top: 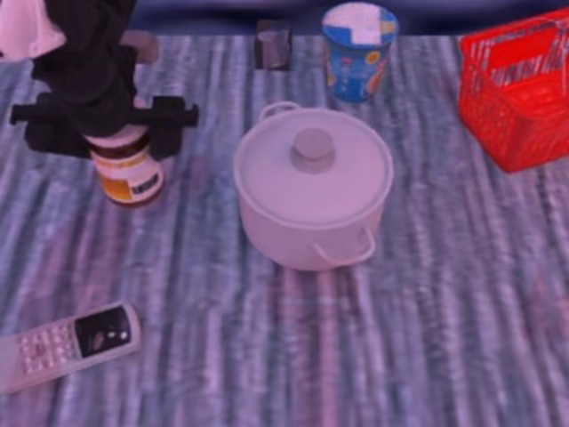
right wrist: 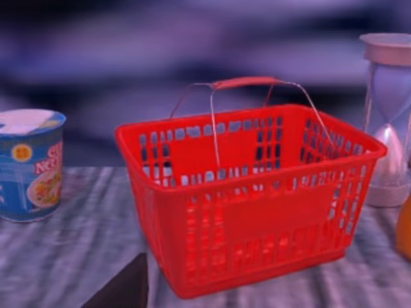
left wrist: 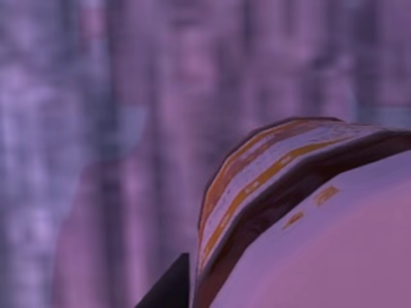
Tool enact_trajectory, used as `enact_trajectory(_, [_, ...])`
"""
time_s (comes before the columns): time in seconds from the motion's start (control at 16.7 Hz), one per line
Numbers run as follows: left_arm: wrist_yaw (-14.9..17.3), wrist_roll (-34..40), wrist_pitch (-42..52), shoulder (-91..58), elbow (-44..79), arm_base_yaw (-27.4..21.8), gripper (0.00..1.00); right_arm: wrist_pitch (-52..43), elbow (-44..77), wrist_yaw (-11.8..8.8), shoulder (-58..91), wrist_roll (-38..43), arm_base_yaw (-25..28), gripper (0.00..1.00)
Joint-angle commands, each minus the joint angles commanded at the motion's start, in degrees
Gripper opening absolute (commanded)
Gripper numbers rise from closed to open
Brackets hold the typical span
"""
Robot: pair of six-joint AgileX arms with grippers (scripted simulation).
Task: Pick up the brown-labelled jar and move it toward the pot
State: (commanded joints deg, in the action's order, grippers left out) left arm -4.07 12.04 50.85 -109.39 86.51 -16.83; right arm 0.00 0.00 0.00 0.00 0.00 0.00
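The brown-labelled jar (top: 132, 178), small with an orange-brown and white label, stands at the left of the table. My left gripper (top: 120, 133) comes down over its white lid and is shut on it; the arm hides the lid from above. In the left wrist view the jar's label (left wrist: 257, 173) and lid (left wrist: 347, 256) fill the lower right of the picture, with one dark fingertip (left wrist: 170, 289) against the jar's side. The large white pot (top: 311, 187), lidded and with loop handles, sits at the table's middle, to the right of the jar and apart from it. My right arm is out of the top view.
A blue printed cup (top: 358, 49) and a small dark block (top: 273, 44) stand behind the pot. A red basket (top: 516, 89) is at the back right, a remote control (top: 67, 342) at the front left. The right wrist view shows the basket (right wrist: 257, 192) and an hourglass (right wrist: 388, 115).
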Motion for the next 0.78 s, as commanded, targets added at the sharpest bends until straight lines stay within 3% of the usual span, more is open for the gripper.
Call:
enact_trajectory(0.24, [-2.0, 5.8, -2.1, 1.1, -3.6, -2.4, 0.00, 0.0, 0.0, 0.0, 0.0, 0.0, 0.0, 1.00])
enact_trajectory(0.78, [-1.8, 5.4, -7.1, -1.5, -5.7, -1.9, 0.00, 0.0, 0.0, 0.0, 0.0, 0.0, 0.0, 1.00])
